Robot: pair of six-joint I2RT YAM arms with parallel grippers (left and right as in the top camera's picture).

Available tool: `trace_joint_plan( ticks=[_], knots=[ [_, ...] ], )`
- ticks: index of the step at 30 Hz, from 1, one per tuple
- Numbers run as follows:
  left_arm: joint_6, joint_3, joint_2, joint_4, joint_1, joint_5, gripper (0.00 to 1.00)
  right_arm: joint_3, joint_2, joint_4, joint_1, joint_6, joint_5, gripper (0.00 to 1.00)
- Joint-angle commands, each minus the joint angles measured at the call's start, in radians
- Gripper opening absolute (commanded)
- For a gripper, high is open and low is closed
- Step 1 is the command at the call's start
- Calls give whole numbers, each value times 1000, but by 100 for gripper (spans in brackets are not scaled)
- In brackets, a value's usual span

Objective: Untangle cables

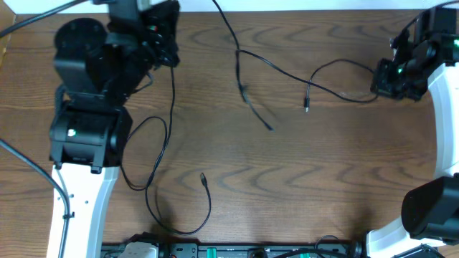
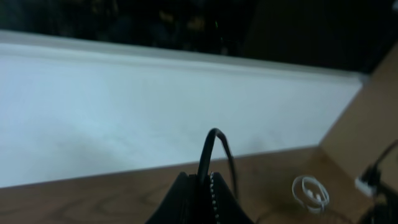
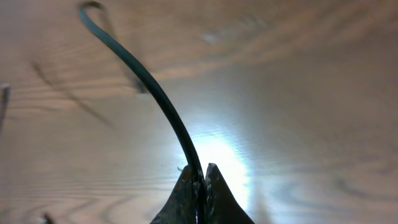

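Left fingers (image 2: pixel 200 183) are clamped together on a long black cable (image 2: pixel 208 149), which humps up out of the tips in the left wrist view; at 4 o'clock of that frame a white cord (image 2: pixel 311 193) lies coiled on the wooden desk (image 1: pixel 323 179), apart from the fingers. Right fingers (image 3: pixel 202 171) are likewise pressed shut on a second black cable (image 3: pixel 155 93), which arcs from the tips toward 11 o'clock above bare wood.

From overhead, the left fingers sit at 11 o'clock of the desk and the right fingers between 2 and 3 o'clock, well apart. The long black cable drops from the left fingers toward 6 o'clock, bulges into a loop at 9 o'clock, sweeps along the 6 o'clock edge and curls back up to a small plug (image 1: pixel 203 175) at 7 o'clock of centre. Two strands leave the right fingers toward 9 o'clock; the upper one bends down to a loose plug end (image 1: pixel 307 107) just right of centre; the lower one runs on to 12 o'clock, where it meets a third black cable (image 1: pixel 247 97) that trails down to the middle of the desk. Whether those two are knotted or merely crossing cannot be told.
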Motion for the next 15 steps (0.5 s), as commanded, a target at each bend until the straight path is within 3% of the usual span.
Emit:
trace_joint_plan(
  ticks=[1,8,15],
  knots=[
    [-76,11,-25,37,37,-7,7,-80,0,5,-5,42,169,1],
    [-93,11,-39,130,45,-38,7,-254,0,52,-26,98,185,1],
    [-92,11,-63,253,45,-306,8,-422,1,109,-98,167,222,1]
  ],
)
